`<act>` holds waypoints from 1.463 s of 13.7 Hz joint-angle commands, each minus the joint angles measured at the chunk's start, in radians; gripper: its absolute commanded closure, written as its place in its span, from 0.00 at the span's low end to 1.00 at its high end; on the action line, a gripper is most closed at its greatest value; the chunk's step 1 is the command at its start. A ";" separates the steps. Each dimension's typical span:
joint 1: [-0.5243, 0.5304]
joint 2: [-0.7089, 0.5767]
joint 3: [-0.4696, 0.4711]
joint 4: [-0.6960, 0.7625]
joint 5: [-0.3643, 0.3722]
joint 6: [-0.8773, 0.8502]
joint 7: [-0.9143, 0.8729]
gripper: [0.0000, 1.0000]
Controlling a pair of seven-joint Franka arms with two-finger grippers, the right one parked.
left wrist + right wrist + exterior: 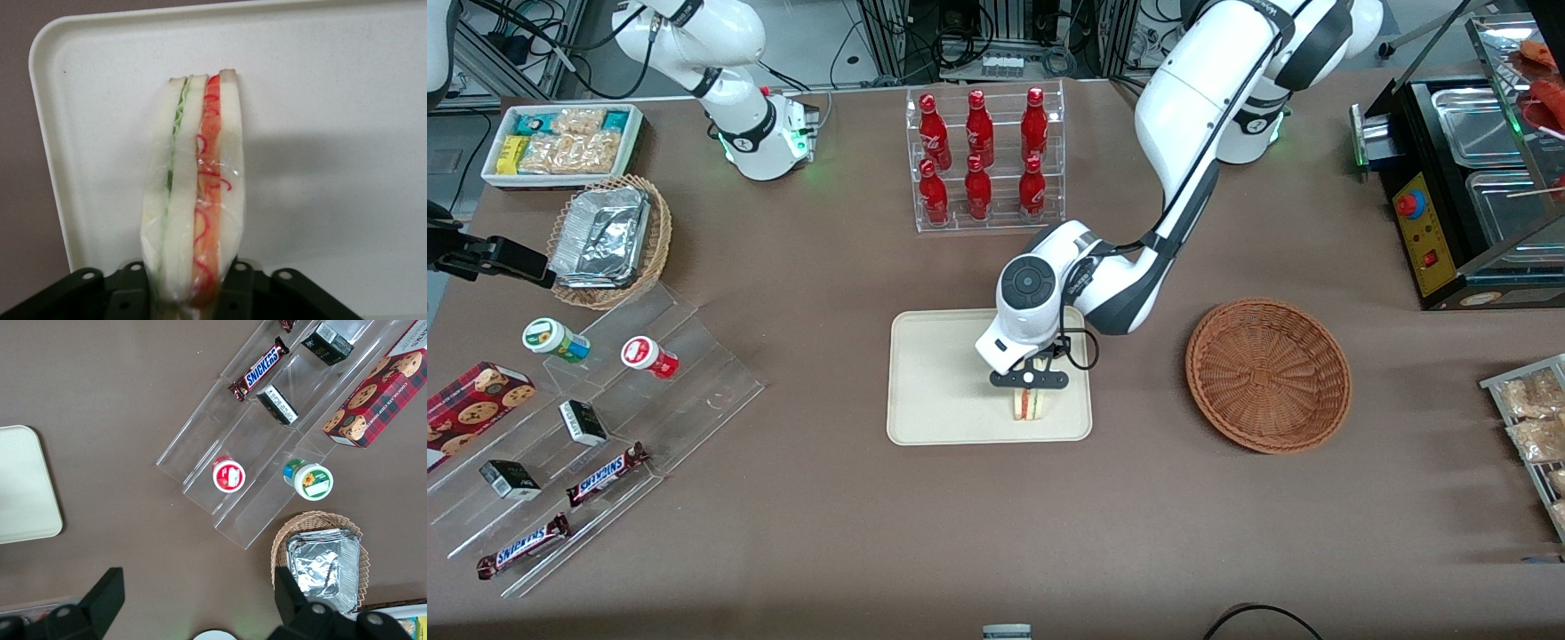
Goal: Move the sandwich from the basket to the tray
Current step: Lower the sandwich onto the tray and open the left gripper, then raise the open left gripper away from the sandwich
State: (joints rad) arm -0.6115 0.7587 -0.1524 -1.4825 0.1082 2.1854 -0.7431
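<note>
1. The left arm's pincer [1030, 385] hangs low over the tray [934, 391], above the part of it nearer the basket [1268, 374] and toward the edge closest to the front camera; its black crossbar lies level just above the sandwich [1029, 405].
2. The pincer is opening around the sandwich; in the left wrist view the wrapped wedge [193, 193] runs up out of the black pincer body [193, 297], whose two fingers [237, 287] stand by its bread faces on either side.
3. The sandwich stands on edge with its cut side toward the wrist camera; a green layer and a red layer run lengthwise between pale bread slices, and the clear wrap glints over them.
4. Whether the sandwich touches the tray floor or hangs just above it, I cannot tell; it is inside the tray's rim [47, 167] in both views, near one rounded corner.
5. The basket sits on the brown counter [827, 498] beside the tray, toward the working arm's end, apart from it; nothing shows inside its woven bowl.
6. A clear rack of red bottles [983, 156] stands farther from the front camera than the tray.
7. Toward the parked arm's end lie a tan wicker basket holding foil containers [605, 236], a white bin of snack packets [565, 142], and a stepped clear stand with Snickers bars [605, 476] and two small tubs [649, 356].
</note>
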 commanded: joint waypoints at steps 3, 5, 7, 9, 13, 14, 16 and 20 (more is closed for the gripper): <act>-0.011 0.011 0.008 0.042 0.016 -0.002 -0.027 0.00; -0.011 0.007 0.008 0.045 0.016 -0.003 -0.044 0.00; -0.011 0.002 0.008 0.047 0.016 -0.004 -0.047 0.00; -0.011 -0.019 0.008 0.047 0.016 -0.012 -0.048 0.00; -0.002 -0.111 0.007 0.045 0.001 -0.111 -0.048 0.00; -0.001 -0.137 0.007 0.044 -0.001 -0.145 -0.048 0.00; 0.030 -0.186 0.007 0.045 -0.025 -0.202 -0.045 0.00; 0.116 -0.300 0.008 0.045 -0.068 -0.311 -0.044 0.00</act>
State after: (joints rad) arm -0.5473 0.5229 -0.1438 -1.4214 0.0575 1.9306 -0.7807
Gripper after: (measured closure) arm 0.000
